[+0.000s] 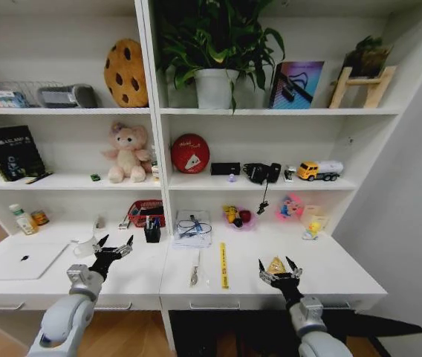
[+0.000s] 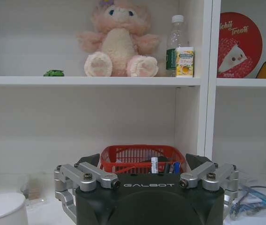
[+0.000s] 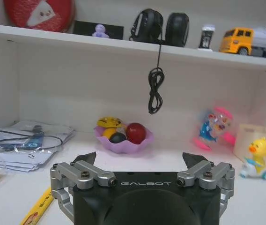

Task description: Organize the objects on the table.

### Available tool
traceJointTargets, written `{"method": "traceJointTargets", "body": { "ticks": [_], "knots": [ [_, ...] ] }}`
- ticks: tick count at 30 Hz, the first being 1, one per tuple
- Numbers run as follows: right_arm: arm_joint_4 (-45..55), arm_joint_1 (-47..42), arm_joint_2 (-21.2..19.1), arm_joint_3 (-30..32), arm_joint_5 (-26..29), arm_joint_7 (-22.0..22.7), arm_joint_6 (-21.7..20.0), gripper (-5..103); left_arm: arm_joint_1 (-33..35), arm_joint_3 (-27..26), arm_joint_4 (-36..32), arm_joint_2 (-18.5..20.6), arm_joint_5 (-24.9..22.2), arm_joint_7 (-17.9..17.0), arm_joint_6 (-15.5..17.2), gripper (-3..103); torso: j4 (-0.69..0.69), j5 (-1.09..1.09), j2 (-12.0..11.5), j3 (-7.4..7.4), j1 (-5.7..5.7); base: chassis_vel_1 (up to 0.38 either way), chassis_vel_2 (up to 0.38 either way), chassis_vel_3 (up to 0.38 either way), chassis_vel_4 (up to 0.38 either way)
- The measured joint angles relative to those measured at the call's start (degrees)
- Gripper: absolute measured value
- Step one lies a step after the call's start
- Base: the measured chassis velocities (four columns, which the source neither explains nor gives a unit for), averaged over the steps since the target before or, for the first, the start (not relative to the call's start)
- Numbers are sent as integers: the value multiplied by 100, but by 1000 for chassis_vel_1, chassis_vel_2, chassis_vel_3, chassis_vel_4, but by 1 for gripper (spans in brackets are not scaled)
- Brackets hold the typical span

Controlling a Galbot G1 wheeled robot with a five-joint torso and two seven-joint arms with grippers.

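Head view: both arms raised at the front edge of the table (image 1: 330, 279), fingers spread wide on each, nothing held. Left gripper (image 1: 112, 249) hovers over the desk's left half; its fingers (image 2: 95, 177) frame the red basket (image 2: 141, 157) in the left wrist view. Silver laptop (image 1: 18, 260) lies flat, closed, to the left of the left fingers; white cup (image 1: 85, 247) sits just left of those fingertips, also at the corner of the wrist shot (image 2: 2, 211). Black pen holder (image 1: 152, 232) stands beyond and right of the left fingers, beside the basket. Right gripper (image 1: 278, 271) hovers over the right half, open jaws around a small yellowish cone-shaped item (image 1: 276, 265) as seen from the head camera; whether they touch it, can't tell. Yellow ruler (image 1: 224, 265) lies lengthwise on the desk between the two grippers, nearer the right one's left fingers, its end visible at (image 3: 37, 211). Small metal tool (image 1: 195, 271) lies just left of the ruler. Farther back: clear bag of cables (image 1: 193, 227), purple dish of balls (image 3: 122, 136) straight ahead of the right fingers, duck toy (image 3: 254, 157) off to their right. Green-capped bottle (image 1: 22, 220) stands at the back left. Tiny green car (image 2: 54, 73) is on the shelf above, left of the pink bear (image 2: 119, 40).
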Motion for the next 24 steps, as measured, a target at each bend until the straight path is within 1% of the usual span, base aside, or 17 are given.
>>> {"method": "traceJointTargets", "body": {
  "ticks": [1,2,4,5,6,8,9,11,12,14,16,17,18,20,21,23,24],
  "knots": [
    [119,-6,7,-2,267,376,-336,100,0,0,0,0,0,0,0,100,-1,1,0,0,0,0,0,0,0],
    [119,-6,7,-2,267,376,-336,100,0,0,0,0,0,0,0,100,-1,1,0,0,0,0,0,0,0],
    [437,-14,-35,145,839,971,-1193,100,0,0,0,0,0,-1,0,100,0,3,0,0,1,0,0,0,0],
    [437,-14,-35,145,839,971,-1193,100,0,0,0,0,0,-1,0,100,0,3,0,0,1,0,0,0,0],
    [603,-37,-81,284,1140,1124,-1623,100,0,1,0,0,0,-1,0,100,0,3,0,0,0,-51,-39,1,-6],
    [832,-90,-174,739,1546,1058,-2298,100,0,0,0,0,0,-3,0,100,-2,2,0,0,1,-25,-6,7,-3],
    [832,-90,-174,739,1546,1058,-2298,100,0,0,0,0,0,-3,0,100,-2,2,0,0,1,0,0,0,0],
    [751,11,-302,1245,1680,695,-2567,100,0,1,0,0,0,-3,0,100,-2,2,0,0,0,0,0,0,0],
    [751,11,-302,1245,1680,695,-2567,100,0,1,0,0,0,-3,0,100,-2,2,0,0,0,0,0,0,0],
    [510,194,-486,1586,1757,269,-2678,100,0,1,0,0,0,-3,0,100,-1,3,0,0,0,0,0,0,0],
    [233,397,-737,1793,1721,-393,-2713,100,0,1,0,0,0,-5,0,100,-1,4,0,0,0,0,0,0,0],
    [233,397,-737,1793,1721,-393,-2713,100,0,1,0,0,0,-5,0,100,-1,4,0,0,0,0,0,0,0],
    [144,457,-828,1836,1689,-602,-2703,100,0,1,0,1,0,-4,0,100,-1,5,0,0,0,0,0,0,0],
    [-368,880,-1264,1951,1589,-1688,-2821,100,0,1,0,0,0,-4,0,100,0,4,0,0,1,0,0,0,0],
    [-368,880,-1264,1951,1589,-1688,-2821,100,0,1,0,0,0,-4,0,100,0,4,0,0,1,0,0,0,0],
    [-515,1065,-1420,1975,1521,-2092,-2953,100,0,1,0,0,0,-4,0,100,1,3,-1,1,2,0,0,0,0],
    [-515,1065,-1420,1975,1521,-2092,-2953,100,0,1,0,0,0,-4,0,100,1,3,-1,1,2,0,0,0,0]
  ]
}}
